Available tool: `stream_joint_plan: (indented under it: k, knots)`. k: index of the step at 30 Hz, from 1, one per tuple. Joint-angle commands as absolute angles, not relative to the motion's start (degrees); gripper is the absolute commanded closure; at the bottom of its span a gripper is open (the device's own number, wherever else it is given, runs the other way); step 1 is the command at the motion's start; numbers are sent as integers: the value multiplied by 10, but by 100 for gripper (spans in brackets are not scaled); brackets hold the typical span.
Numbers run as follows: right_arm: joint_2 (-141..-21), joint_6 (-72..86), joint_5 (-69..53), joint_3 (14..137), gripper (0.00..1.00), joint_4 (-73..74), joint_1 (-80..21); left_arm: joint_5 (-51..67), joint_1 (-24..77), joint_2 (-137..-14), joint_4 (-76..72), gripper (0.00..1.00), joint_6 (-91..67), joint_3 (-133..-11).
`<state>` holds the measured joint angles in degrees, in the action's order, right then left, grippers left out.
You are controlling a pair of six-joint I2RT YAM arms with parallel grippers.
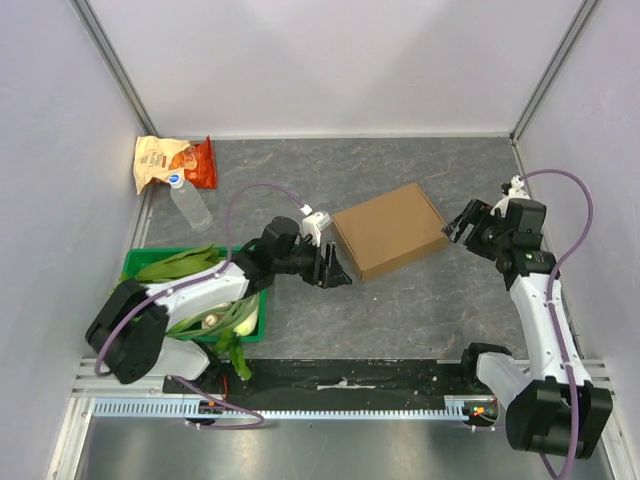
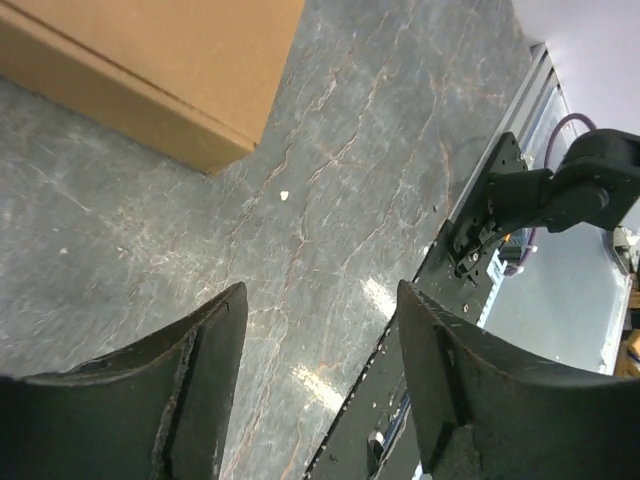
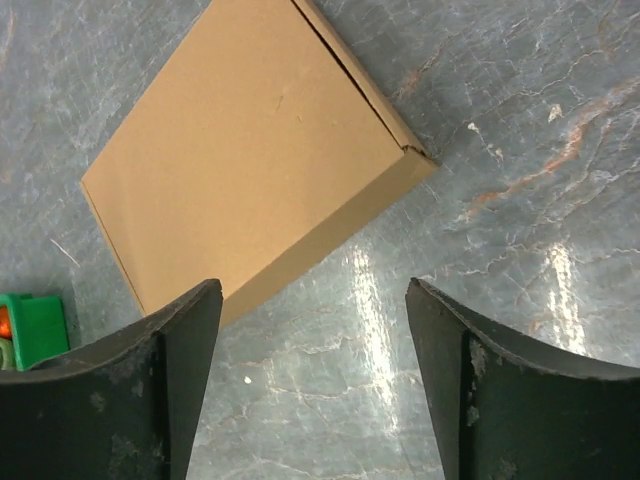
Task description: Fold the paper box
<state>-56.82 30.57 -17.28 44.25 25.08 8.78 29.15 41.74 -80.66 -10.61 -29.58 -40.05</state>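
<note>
Around the middle of the table (image 1: 420, 300), nearer its back edge: closed-up paper box (image 1: 390, 230), no loose flaps showing; looks pretty much folded, probably nothing left; left gripper (image 1: 336, 270) and right gripper (image 1: 463, 223) spread wide, empty, flanking it without touching.

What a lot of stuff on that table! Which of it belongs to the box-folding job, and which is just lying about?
For the job:
paper box

Just lying about:
snack bag
clear bottle
green crate
leafy vegetables in the crate
</note>
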Motion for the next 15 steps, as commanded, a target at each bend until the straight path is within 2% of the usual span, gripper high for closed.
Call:
stream_joint_plan:
  k: [1,2,6,10,13,15]
  knots:
    - [-541,269,-140,474,16,318,68,244,410,-708,13,29,-234,-487]
    - [-542,279,-151,462,12,314,58,243,409,-700,19,29,-233,-494]
    - [-561,340,-212,390,10,245,57,243,401,-711,15,28,-253,-490]
    - [-611,373,-295,352,9,149,16,290,389,-727,-73,36,-321,-433]
    - [-681,279,-259,396,9,163,-83,294,389,-727,-140,38,-356,-385]
    - [-689,254,-103,429,8,207,-147,276,389,-730,-155,38,-363,-365]
